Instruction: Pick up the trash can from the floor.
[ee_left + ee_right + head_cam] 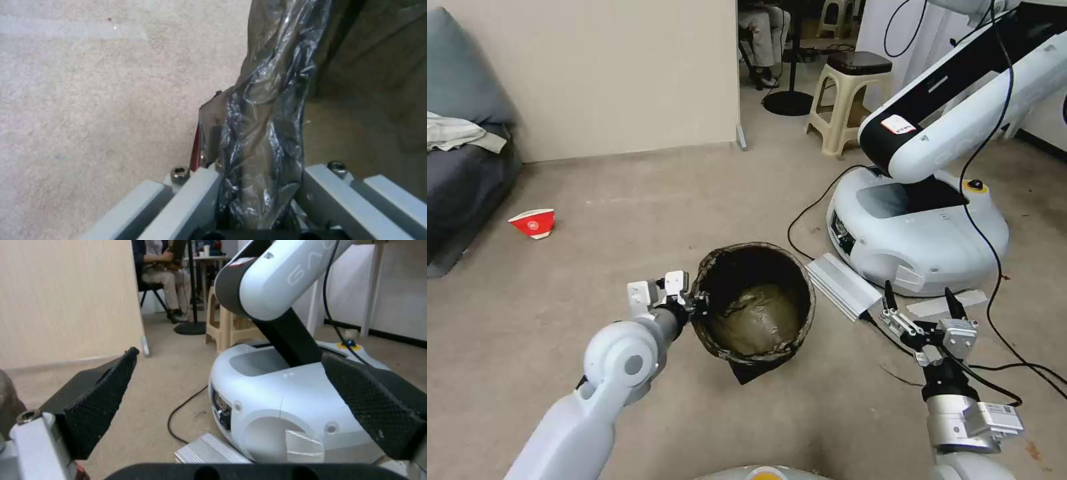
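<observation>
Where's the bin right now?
In the head view the bin is centre, its left rim pinched by the left end effector, with a silver box to its right.

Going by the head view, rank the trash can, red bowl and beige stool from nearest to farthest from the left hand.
1. Trash can: its bag-covered rim sits between the left hand's fingers.
2. Red bowl: on the floor, farther left and ahead.
3. Beige stool: far ahead, to the right.

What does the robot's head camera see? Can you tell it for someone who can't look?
The robot's left hand grips the bag-covered rim of the trash can, which looks tipped on the beige floor. Its right hand waits open nearby, in front of another white robot; a red bowl lies farther left.
</observation>
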Controlling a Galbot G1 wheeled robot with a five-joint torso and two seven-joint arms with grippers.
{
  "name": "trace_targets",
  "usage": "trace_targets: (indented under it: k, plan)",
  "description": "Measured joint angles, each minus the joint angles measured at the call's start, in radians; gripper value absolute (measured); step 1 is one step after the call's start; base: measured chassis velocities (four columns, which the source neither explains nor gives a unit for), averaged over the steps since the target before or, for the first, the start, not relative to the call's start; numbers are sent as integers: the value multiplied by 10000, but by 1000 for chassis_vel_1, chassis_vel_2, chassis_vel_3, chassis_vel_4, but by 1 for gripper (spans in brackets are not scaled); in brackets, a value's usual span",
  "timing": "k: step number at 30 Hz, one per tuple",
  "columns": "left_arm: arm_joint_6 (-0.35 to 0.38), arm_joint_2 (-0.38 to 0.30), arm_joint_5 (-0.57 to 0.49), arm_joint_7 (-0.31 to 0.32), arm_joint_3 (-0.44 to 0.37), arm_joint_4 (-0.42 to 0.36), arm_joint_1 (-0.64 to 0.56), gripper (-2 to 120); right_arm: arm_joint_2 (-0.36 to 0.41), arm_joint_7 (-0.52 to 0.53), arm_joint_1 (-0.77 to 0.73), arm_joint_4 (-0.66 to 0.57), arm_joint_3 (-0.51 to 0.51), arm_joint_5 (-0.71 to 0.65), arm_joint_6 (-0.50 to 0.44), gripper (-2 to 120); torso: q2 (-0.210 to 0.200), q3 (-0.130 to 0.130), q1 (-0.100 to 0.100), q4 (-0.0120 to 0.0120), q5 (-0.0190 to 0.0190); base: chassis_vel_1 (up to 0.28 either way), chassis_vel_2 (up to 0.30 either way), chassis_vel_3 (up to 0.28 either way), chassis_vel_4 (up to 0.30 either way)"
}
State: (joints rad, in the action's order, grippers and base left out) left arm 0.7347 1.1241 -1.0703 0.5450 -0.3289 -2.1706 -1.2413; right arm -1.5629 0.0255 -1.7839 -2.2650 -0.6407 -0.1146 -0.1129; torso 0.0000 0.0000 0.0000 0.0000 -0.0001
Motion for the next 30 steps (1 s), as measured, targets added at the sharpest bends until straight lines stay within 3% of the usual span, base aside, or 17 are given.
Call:
trace_targets:
  k: [30]
  plan:
    - [-8,-192,20,-92,-480,-625,-861,1,3,-42,-71,-112,116,7,-36,100,0,0,0,0,0,0,0,0,0]
